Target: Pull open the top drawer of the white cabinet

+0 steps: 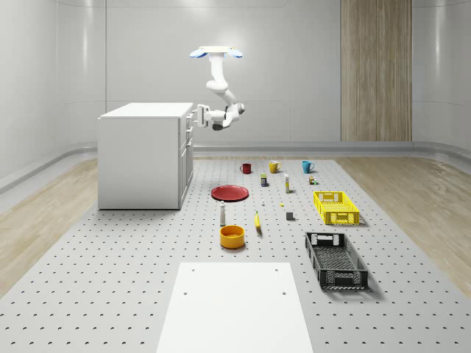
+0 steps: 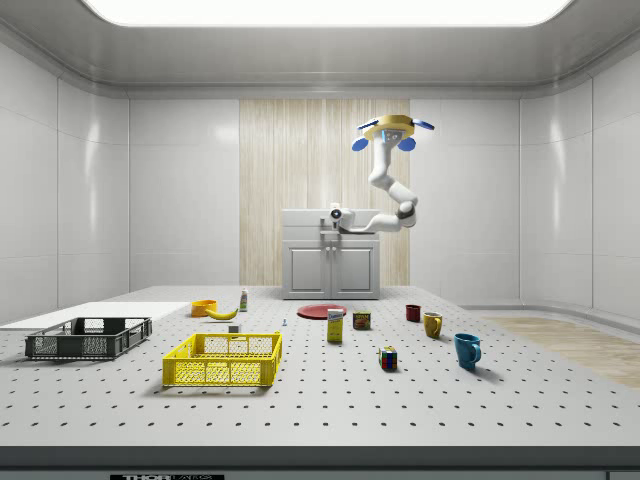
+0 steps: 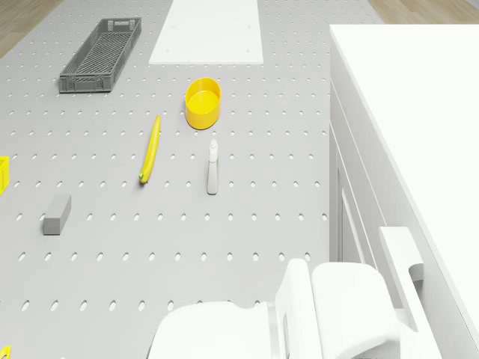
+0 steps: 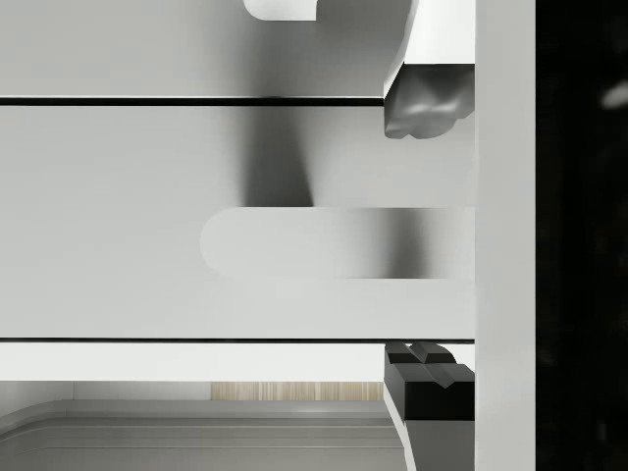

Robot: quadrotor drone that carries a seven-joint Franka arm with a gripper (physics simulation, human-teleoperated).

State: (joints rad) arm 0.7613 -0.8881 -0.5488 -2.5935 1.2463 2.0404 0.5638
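Operator: Cabinet [image 1: 140, 158] sits at the whole-scene view's left, on the perforated tabletop, with its front facing that view's right. The top drawer [image 1: 186, 120] is the highest of the fronts, and to me it looks shut.

Spotter: Where do you take hold?

Operator: On the handle [image 4: 334, 243], the flat white bar standing proud of the drawer front. In the wrist view it runs between my 2 fingers [image 4: 422, 108].

Spotter: So the claw is on it?

Operator: Not yet. My claw [image 1: 199, 115] is spread wide around the bar with daylight on both sides, and it holds nothing.

Spotter: How will it handle?

Operator: I expect it to be stiff and smooth. The bar is rigid and nothing about it looks fragile, but its glossy faces could let the pads slip. I'd pinch near the middle of the bar and pull square to the front. I judge the drawer slides on rails, so a skewed pull could bind it.

Spotter: And the drone?

Operator: My drone [image 1: 215, 52] hovers right of the cabinet front, higher than its top, with the arm [image 1: 221, 84] hanging down and bent back toward the drawer. A firm tug may drag me in.
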